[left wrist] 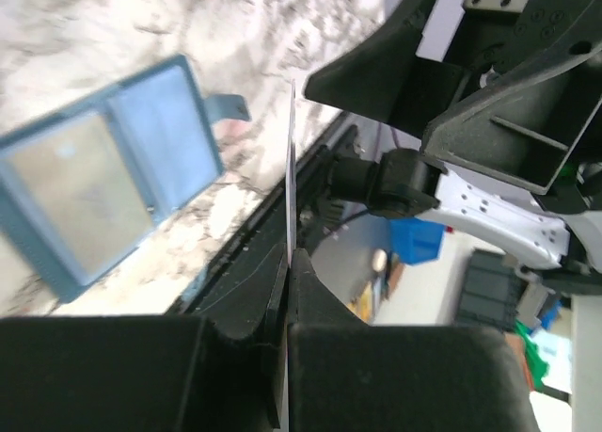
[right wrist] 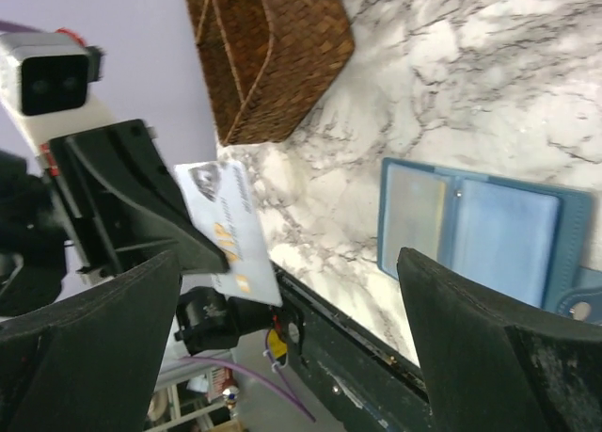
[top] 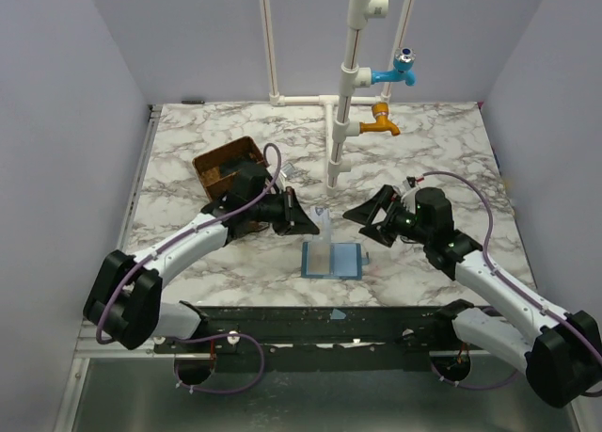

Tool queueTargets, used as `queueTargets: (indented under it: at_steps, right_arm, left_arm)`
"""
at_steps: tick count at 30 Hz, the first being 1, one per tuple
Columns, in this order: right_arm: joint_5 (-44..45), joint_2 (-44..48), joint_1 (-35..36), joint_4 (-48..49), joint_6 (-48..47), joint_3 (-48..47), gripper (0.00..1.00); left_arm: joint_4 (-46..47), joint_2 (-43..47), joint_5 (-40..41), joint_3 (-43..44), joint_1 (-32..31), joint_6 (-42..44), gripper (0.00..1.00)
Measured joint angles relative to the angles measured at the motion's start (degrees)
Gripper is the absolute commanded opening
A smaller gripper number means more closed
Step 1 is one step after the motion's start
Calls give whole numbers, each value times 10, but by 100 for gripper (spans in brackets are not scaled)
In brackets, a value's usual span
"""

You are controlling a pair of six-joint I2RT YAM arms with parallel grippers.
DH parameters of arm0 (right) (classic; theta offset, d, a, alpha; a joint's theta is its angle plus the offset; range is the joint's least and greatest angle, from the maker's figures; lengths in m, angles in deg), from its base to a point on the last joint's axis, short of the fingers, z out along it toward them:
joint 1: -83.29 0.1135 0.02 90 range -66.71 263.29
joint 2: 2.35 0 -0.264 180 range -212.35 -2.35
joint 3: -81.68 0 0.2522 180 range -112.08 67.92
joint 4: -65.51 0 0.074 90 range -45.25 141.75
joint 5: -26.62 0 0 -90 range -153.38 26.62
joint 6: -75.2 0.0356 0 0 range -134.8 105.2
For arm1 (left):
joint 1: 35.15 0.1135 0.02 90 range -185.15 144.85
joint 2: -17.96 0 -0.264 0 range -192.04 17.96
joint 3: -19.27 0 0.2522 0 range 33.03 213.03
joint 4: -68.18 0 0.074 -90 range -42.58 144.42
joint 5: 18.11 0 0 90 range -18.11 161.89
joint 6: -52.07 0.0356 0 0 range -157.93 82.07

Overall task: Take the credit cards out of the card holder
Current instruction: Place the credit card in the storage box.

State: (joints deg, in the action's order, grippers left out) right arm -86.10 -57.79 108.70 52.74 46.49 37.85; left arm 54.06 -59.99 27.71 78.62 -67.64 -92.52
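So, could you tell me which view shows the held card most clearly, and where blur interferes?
Right wrist: the thin pale rectangular card shows its face fairly clearly, framed by dark, unfocused fingers. Left wrist: card edge-on, a mere line; flat blue card holder blurred. Top external: evenly lit, card tiny.

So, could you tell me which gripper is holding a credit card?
The left gripper, shut on a pale credit card; the right gripper stands open and empty.
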Motion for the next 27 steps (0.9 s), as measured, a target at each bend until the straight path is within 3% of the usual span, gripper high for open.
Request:
queueTargets:
  at_steps: [17,27]
  right_arm:
    - [58,-11,0,-68,-57,-9,100]
    - [60,-52,0,-65,-67,-15,100]
  left_arm:
    - [-261,93,202,45,205,156,0]
    - [-296,53,268,67,304,190,0]
